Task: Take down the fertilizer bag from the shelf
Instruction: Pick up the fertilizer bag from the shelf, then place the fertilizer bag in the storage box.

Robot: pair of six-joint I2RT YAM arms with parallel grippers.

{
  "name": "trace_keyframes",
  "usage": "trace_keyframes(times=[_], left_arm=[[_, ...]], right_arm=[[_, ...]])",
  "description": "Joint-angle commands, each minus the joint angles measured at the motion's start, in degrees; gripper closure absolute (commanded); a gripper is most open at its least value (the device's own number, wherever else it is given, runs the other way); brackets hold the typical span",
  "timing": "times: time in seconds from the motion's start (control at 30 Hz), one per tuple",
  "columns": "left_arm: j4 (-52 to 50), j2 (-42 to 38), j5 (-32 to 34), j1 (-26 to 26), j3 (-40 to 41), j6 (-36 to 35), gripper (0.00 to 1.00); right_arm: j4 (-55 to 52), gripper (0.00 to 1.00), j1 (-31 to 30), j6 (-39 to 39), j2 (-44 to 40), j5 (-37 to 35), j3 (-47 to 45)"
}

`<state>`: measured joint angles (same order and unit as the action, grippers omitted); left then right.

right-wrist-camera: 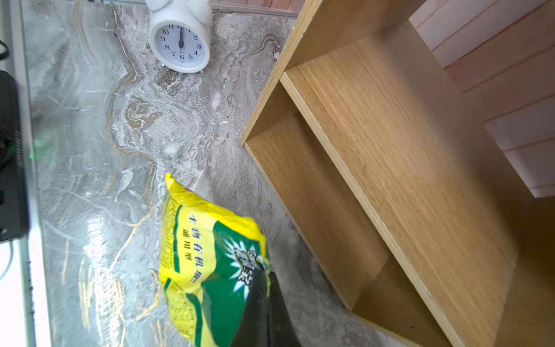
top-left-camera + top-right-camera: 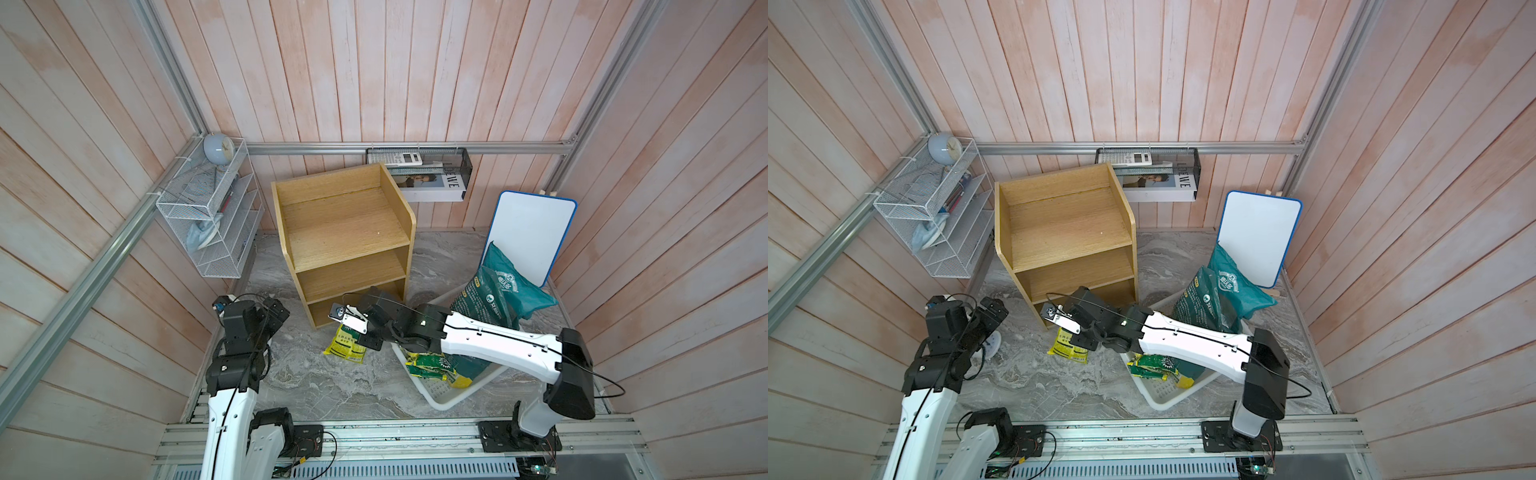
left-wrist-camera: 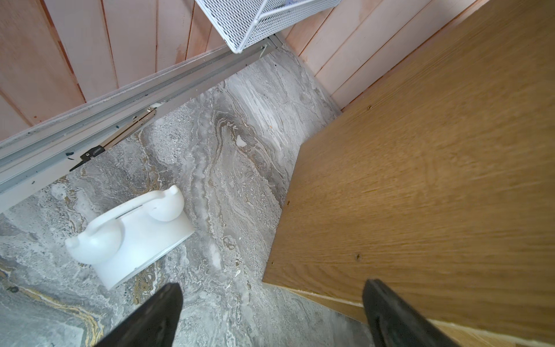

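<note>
Now off the shelf (image 2: 345,224): fertilizer bag (image 2: 347,347) pinched in the right tool (image 1: 265,272)

The yellow-and-green bag is in front of the shelf; whether it rests on the grey marbled table (image 2: 332,386) cannot be told. In the right wrist view the right tool's black fingers (image 1: 264,300) are pressed together on the bag's edge. The left tool (image 3: 271,303) hangs with its fingers (image 3: 162,309) wide apart, beside the shelf's side panel and above the table, near a white alarm clock (image 3: 129,237). To the right of the bag, a white basket (image 2: 440,403) holds more bags.
</note>
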<state>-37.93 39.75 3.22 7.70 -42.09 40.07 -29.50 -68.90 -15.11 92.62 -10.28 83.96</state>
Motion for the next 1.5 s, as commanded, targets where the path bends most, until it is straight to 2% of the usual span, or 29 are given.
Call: trace_keyframes(times=[0.0, 0.17, 0.37, 0.57, 0.73, 1.07, 1.3, 1.47], left_arm=[[1.0, -0.3, -0.4, -0.4, 0.9, -1.1, 0.0], [1.7, -0.1, -0.8, -0.5, 1.8, -0.5, 0.0], [2.9, 0.4, -1.5, -0.6, 2.2, 0.3, 0.0], [2.9, 1.0, -1.5, -0.6, 1.4, -0.1, 0.0], [3.6, 1.7, -1.7, -0.6, 1.5, 0.3, 0.0], [4.4, 2.3, -1.8, -0.6, 0.8, 0.5, 0.0], [4.4, 2.3, -2.2, -0.6, 0.9, 1.4, 0.0], [4.5, 1.5, -2.3, -0.6, 1.2, 1.8, 0.0]], right_arm=[[-6.1, 1.0, 0.2, 3.9, -7.1, -1.1, -0.1], [-18.2, 1.0, 0.5, 5.1, -15.8, -7.2, 1.2], [-31.2, 1.0, 0.5, 10.1, -21.7, -12.6, 5.0], [-46.1, 1.0, 0.4, 14.3, -22.5, -10.8, 13.2], [-54.3, 1.0, 0.4, 19.5, -23.4, -6.8, 14.9], [-56.3, 1.0, 0.0, 25.0, -25.6, 1.9, 7.1], [-54.3, 1.0, -0.6, 26.5, -26.3, 6.1, 5.6], [-51.5, 1.0, -0.9, 26.0, -25.9, 5.2, -2.3]])
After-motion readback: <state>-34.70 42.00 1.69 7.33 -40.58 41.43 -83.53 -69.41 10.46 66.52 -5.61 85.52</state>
